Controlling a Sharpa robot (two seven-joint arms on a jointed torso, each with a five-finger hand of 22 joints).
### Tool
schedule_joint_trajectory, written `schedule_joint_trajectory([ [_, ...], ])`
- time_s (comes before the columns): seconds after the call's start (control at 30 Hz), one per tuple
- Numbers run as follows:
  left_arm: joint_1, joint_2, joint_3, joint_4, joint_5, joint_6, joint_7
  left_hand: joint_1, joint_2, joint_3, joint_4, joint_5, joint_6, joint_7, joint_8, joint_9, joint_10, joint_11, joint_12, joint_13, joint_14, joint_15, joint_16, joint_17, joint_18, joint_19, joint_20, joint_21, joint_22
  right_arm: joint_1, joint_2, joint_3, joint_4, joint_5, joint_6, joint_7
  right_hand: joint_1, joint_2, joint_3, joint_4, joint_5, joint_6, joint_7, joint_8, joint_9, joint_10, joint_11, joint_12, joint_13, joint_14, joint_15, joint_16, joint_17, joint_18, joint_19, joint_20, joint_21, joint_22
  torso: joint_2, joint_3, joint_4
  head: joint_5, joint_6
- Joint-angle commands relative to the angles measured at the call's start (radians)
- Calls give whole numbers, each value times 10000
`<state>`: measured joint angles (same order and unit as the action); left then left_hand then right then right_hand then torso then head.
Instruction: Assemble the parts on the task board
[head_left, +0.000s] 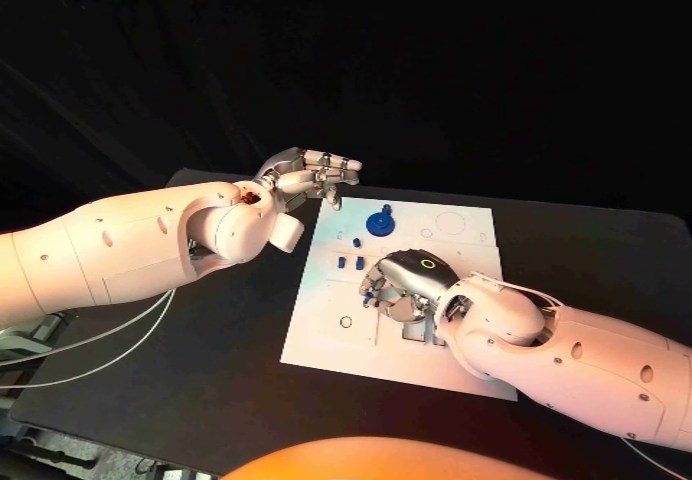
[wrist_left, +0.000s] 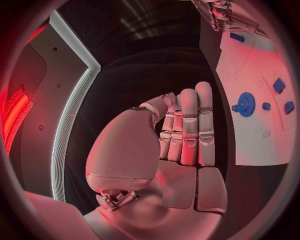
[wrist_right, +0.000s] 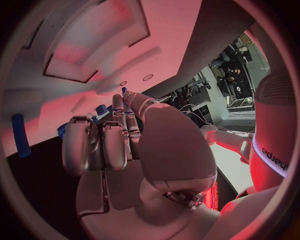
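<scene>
the black table (head_left: 216, 380) spreads under everything, its dark top running out to its edges on the near-left side and far right. white cables (head_left: 101, 350) loop across the near-left corner of the table and trail off past its edge. beyond the far edge of the table hangs a black backdrop (head_left: 433, 90), falling in soft folds.

The left hand (head_left: 307, 175) is raised, its fingers straight, close together and holding nothing. The right hand (head_left: 405, 285) points down with curled fingers.
</scene>
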<state>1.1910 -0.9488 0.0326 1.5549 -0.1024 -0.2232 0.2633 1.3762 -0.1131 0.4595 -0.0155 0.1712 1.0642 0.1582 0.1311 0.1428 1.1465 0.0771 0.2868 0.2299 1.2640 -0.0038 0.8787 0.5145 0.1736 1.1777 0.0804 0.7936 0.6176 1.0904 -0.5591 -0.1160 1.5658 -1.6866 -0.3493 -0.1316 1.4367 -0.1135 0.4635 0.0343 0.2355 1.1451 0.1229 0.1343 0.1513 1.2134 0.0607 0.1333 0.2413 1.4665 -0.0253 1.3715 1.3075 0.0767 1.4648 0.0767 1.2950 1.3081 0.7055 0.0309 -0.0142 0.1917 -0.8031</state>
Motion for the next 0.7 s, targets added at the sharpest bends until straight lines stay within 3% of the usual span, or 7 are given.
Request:
schedule_joint_trajectory([
  [0.03, 10, 4, 4, 31, 46, 220, 136, -4, 111, 11, -71, 19, -51, -2, 25, -8, -70, 5, 65, 15, -39, 7, -32, -10, 108, 31, 20, -42, -17, -33, 39, -2, -60, -195, 210, -26, -104, 2, -19, -41, 13, 32, 6, 24, 9, 79, -75, -27, 17, 669, -36, 12, 760, -140, 211, -71, -51, 651, -6, 0, 2, 7, -20],
  [0.7, 11, -9, 4, 46, 46, 239, 117, 5, 118, 18, -82, 20, -49, -4, 29, -7, -74, 4, 71, 17, -45, 6, -35, -13, 109, 29, 20, -48, -20, -68, 203, -38, -347, -344, 583, -252, -124, 18, -20, -46, 7, 29, 5, 16, 14, 80, -74, -44, 16, 673, -32, 34, 780, -137, 205, -68, -69, 641, 1, -2, -1, -1, -43],
])
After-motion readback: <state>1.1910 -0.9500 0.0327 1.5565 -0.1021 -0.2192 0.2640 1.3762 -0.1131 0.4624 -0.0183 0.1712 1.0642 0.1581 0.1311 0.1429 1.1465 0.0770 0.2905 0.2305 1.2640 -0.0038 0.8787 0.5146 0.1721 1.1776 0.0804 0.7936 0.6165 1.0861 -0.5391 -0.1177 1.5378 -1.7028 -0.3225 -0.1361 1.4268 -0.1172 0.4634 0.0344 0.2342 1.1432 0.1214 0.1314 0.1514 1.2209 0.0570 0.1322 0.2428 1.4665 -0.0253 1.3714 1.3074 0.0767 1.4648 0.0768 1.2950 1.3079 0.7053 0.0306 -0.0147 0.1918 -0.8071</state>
